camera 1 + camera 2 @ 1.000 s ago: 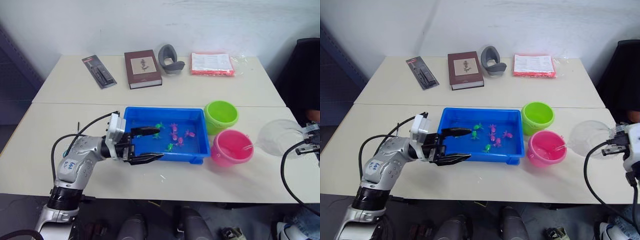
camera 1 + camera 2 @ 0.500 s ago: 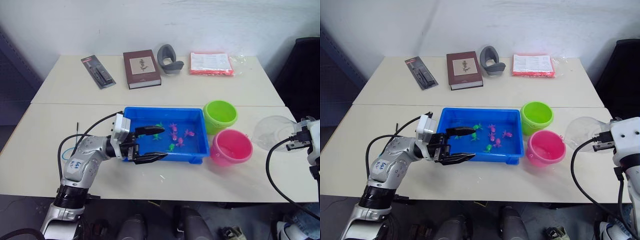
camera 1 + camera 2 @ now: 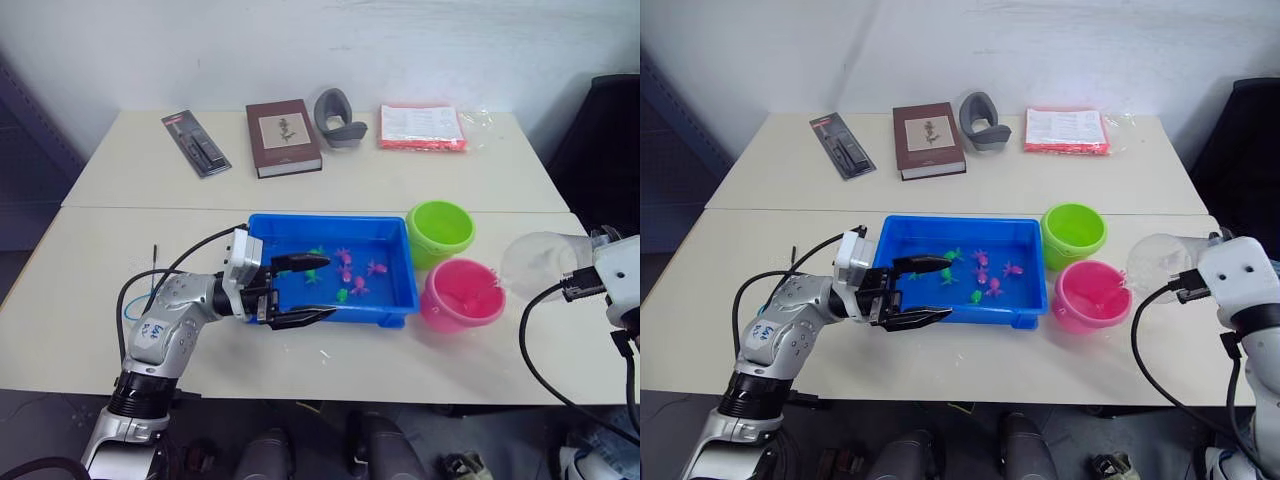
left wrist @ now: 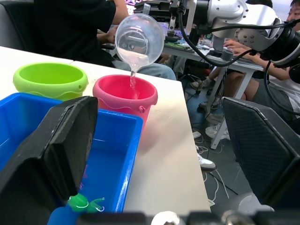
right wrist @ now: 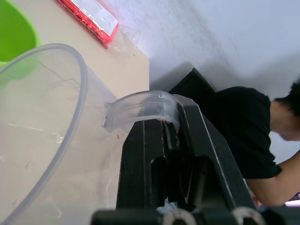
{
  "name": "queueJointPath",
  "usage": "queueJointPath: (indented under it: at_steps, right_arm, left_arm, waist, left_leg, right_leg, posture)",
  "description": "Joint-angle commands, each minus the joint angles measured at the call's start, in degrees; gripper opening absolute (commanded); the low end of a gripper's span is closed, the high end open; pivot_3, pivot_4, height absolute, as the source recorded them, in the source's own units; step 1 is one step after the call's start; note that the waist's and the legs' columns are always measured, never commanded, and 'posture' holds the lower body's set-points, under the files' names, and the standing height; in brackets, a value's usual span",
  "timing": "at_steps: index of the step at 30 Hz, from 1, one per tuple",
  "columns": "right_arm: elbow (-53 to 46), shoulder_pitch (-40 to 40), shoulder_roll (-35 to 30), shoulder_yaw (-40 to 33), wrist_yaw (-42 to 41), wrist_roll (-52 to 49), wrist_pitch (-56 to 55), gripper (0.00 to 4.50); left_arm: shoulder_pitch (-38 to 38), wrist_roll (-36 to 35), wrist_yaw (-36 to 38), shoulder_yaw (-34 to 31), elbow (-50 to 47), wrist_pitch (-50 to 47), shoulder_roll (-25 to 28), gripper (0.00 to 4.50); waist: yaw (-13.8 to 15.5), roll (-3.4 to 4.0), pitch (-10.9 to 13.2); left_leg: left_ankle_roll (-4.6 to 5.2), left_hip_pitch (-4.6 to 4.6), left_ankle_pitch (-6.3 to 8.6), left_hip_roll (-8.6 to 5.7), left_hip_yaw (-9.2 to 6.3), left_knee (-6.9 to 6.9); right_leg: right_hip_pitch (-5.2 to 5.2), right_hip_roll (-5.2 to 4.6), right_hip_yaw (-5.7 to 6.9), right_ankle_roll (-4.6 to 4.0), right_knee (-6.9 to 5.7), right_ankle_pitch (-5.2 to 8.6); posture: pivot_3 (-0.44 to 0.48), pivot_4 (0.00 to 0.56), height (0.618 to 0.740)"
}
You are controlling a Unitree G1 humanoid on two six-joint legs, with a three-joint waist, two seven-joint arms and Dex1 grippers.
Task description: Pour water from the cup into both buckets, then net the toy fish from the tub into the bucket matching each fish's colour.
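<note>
Across the upper part of the head view we see a dark flat package (image 3: 197,143), a brown book (image 3: 284,137), a grey curved holder (image 3: 338,118) and a red-edged packet (image 3: 422,127) lying on the far desk (image 3: 150,180). Lower left, our left claw (image 3: 302,290) hangs spread wide over the near left corner of the blue tub (image 3: 385,301), holding nothing. Green and pink toy fish (image 3: 350,272) lie scattered in the middle of the tub. Just right of the tub stand the green bucket (image 3: 441,228) and, nearer us, the pink bucket (image 3: 461,294), touching or nearly so. At the right edge our right claw (image 5: 159,145) pinches the handle of the clear cup (image 3: 541,263), tilted toward the pink bucket; the left wrist view shows a thin stream (image 4: 132,79) falling into it. A person in black (image 5: 243,126) sits behind.
</note>
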State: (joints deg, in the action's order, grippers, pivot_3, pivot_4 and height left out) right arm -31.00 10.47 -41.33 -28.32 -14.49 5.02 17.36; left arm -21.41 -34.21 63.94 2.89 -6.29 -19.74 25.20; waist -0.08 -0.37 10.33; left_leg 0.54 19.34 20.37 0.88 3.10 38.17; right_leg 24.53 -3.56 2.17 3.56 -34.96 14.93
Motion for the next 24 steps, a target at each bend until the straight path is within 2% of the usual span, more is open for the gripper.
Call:
queueJointPath:
  at_steps: [1, 24]
  right_arm:
    - [-0.1, -0.2, -0.8, -0.6, -0.2, 3.1, -2.7, 0.01]
    - [3.9, -1.4, 2.0, 0.6, 0.1, 8.5, -11.3, 0.01]
  left_arm:
    - [0.4, 0.2, 0.2, -0.1, -2.0, 1.0, 0.2, 4.50]
    - [-0.4, 0.9, 0.1, 0.2, -1.1, 2.0, -0.1, 4.50]
  waist:
    - [0.0, 0.00, 0.0]
    - [0.0, 0.00, 0.0]
  left_leg:
    - [0.00, 0.00, 0.00, 0.00, 0.00, 0.00]
    - [-0.06, 0.00, -0.04, -0.01, 0.00, 0.00]
  right_leg:
    - [0.00, 0.00, 0.00, 0.00, 0.00, 0.00]
    - [0.00, 0.00, 0.00, 0.00, -0.02, 0.00]
  posture:
    - [0.000, 0.150, 0.740]
    - [0.000, 0.150, 0.740]
